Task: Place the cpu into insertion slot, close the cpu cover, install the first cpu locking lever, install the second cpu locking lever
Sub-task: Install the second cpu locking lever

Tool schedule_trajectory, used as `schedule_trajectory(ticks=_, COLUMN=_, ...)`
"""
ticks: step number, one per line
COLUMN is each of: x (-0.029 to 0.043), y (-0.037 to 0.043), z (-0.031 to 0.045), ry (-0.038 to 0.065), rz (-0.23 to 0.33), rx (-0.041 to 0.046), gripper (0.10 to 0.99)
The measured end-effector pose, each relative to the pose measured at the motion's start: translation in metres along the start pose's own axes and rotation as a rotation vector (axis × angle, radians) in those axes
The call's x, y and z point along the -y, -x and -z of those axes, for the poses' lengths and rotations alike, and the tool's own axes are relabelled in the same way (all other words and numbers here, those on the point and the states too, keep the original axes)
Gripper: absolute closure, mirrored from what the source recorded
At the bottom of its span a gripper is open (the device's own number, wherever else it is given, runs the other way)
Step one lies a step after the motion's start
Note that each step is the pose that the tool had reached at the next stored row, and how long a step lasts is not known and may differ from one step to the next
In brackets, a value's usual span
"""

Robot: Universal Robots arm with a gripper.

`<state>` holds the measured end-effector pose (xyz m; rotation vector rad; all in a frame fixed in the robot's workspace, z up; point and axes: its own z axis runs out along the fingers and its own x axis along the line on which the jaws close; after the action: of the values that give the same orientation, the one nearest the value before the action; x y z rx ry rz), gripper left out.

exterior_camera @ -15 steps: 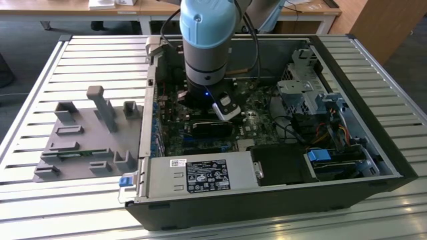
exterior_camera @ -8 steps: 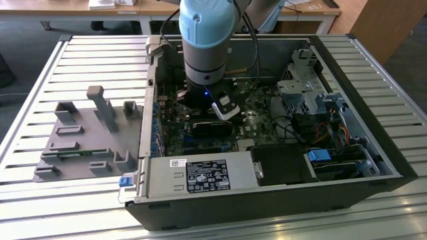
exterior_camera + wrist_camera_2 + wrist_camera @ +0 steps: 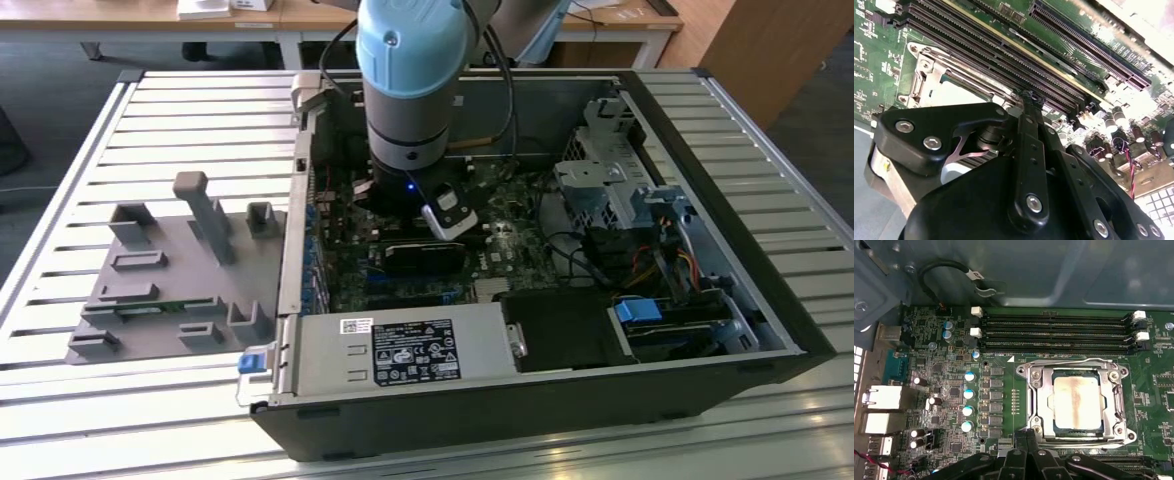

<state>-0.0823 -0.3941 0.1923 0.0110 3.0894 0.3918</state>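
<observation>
cpu [image 3: 1077, 405] flat in insertion slot [image 3: 1040, 405]; cpu cover [image 3: 1114, 405] closed

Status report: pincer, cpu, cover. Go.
Pincer low at the socket edge, holding nothing visible. Cpu seated in insertion slot. Cpu cover down around it. Nothing in the way.

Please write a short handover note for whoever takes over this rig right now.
Pincer: low over the motherboard, at the edge of the insertion slot on the side away from the memory slots; its grip cannot be judged.
Cpu: seated flat in the insertion slot.
Cpu cover: down, framing the cpu.
Done: cpu placed, cover closed.
Left: a lever rod lies along the cover's memory-slot side; whether either lever is latched cannot be told, so check both.
</observation>
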Motion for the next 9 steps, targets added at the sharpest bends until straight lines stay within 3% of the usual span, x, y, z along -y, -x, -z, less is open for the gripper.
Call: schedule_trajectory(ticks=9, x=-0.0007, y=-0.0027, z=-0.0022, ry=0.003, rz=0.0, rx=-0.0001, gripper=0.98)
